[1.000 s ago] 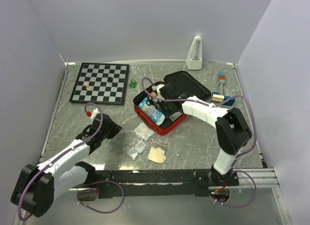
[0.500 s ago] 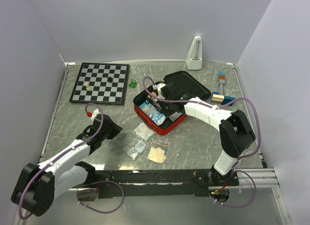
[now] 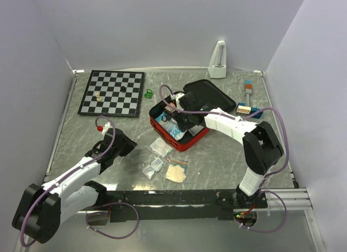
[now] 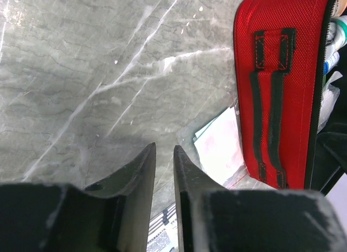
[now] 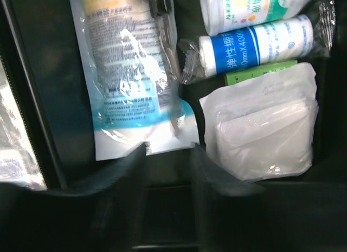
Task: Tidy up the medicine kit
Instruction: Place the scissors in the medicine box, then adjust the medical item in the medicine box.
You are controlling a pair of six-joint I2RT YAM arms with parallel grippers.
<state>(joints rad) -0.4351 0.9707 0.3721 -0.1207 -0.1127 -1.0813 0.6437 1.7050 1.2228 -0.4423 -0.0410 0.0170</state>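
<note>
Resting at the near left of the grey marble table [image 3: 70,135], the left gripper [image 4: 162,150] is all but clenched on nothing; we see only a thin slit of tabletop between its fingers. Far left lies the black-and-white chessboard [image 3: 112,92], with a few small pieces [image 3: 97,95] on it and a small green object [image 3: 147,92] just off its right edge.

Toward the middle, three loose packets sit near the medicine kit: a flat clear one [image 3: 161,146] against its near-left wall, a smaller one [image 3: 153,165] nearer us, and a tan pad [image 3: 176,172] beside that.

At centre the red medicine kit [image 3: 190,139] lies open, its black-lined lid [image 3: 211,96] folded flat to the far right. The right arm reaches in from the right, and the right gripper [image 5: 168,170] hangs inside the case with its jaws parted above the near edge of a blue-and-white pouch [image 5: 127,73]. The wrist view is blurred, so we cannot say whether the fingertips touch it. Right of the pouch we see a white bottle with green print [image 5: 249,2], a roll with a blue label [image 5: 255,43], a sliver of green box [image 5: 260,70], and a white wad in clear wrap [image 5: 265,122].

Against the far wall stands a white metronome [image 3: 218,60]; small blue-and-orange pieces [image 3: 248,87] lie at far right.
</note>
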